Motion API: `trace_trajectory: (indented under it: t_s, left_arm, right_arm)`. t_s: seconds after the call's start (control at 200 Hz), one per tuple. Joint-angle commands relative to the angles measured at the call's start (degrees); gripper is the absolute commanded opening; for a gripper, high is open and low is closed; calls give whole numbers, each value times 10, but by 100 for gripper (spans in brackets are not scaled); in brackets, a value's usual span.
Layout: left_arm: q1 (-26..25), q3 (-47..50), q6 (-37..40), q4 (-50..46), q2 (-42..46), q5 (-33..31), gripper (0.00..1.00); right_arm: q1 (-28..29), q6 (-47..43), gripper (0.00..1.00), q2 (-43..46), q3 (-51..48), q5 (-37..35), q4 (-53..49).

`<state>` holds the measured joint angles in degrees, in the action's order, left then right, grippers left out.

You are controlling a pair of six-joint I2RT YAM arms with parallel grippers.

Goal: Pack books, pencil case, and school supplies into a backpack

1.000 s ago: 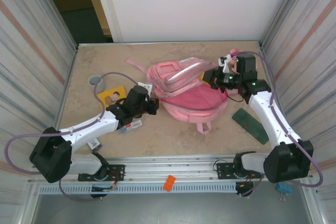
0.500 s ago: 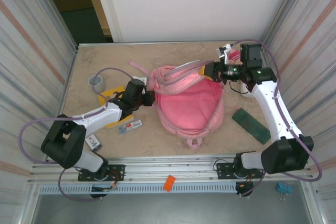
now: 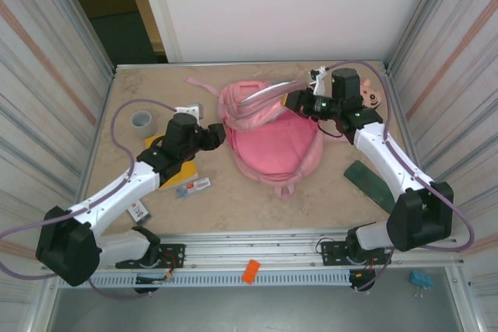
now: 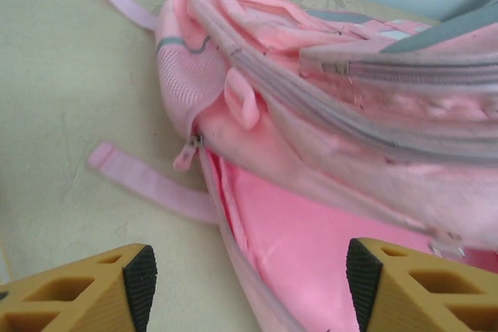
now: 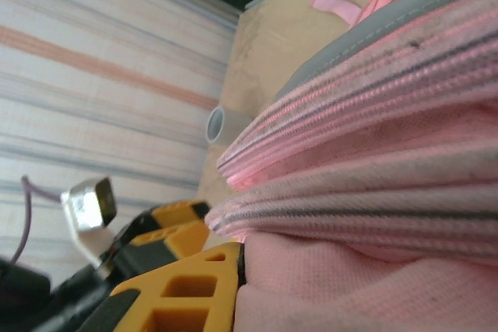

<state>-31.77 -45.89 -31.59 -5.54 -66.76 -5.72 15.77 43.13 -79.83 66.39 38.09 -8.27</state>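
beige stone-look table (image 3: 241,207) w/ striped metal side walls (image 3: 47,60), white back panel (image 3: 288,5), dark gap (image 3: 117,13) rear left.

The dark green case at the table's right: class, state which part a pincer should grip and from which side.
Grip the dark green case across its narrow width at mid-length, coming straight down from above. It lies flat and slanted on the table, apart from the backpack, so its long edges look free; turn the pincer across the slant.

backpack (image 3: 276,145) looks like matt woven pink cloth with a slicker lining; table (image 3: 257,200) is matt, mottled stone-look stuff
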Motion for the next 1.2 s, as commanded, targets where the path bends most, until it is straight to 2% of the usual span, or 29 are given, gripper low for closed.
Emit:
trace_trajectory:
  t_s: [0.0, 0.07, 0.155, 0.321, 0.456, 0.601, 0.757, 0.877, 1.007, 1.097, 1.193]
  left_arm:
    - [2, 17, -34, -36, 31, -21, 67]
    - [2, 22, -41, -45, 41, -23, 67]
    - [2, 32, -47, -49, 48, -29, 67]
    - [2, 43, -86, -69, 40, -49, 67]
    - [2, 52, -101, -61, 21, -22, 67]
    - [2, 46, -110, -62, -4, -2, 67]
    - [2, 35, -125, -69, -11, -1, 65]
    - [2, 26, -146, -73, -15, 17, 65]
    - [2, 12, -172, -93, -18, 22, 64]
    - [2, 5, -171, -97, -21, 14, 63]
    - [6, -5, -170, -107, -26, 1, 63]
  right_arm:
    - [1, 16, 25, 1, -10, -33, 39]
    - [11, 16, 37, 14, -22, -36, -9]
    - [27, 15, 47, 32, -45, -50, -94]
    - [42, 43, 56, 65, -97, -89, -234]
    - [45, 51, 65, 79, -125, -110, -299]
    - [46, 32, 67, 95, -113, -133, -388]
    - [49, 2, 65, 118, -48, -178, -480]
    - [49, -1, 63, 137, -35, -176, -431]
    - [50, 22, 60, 131, -88, -137, -269]
    - [49, 37, 59, 110, -117, -146, -184]
    - [49, 28, 59, 67, -117, -170, -147]
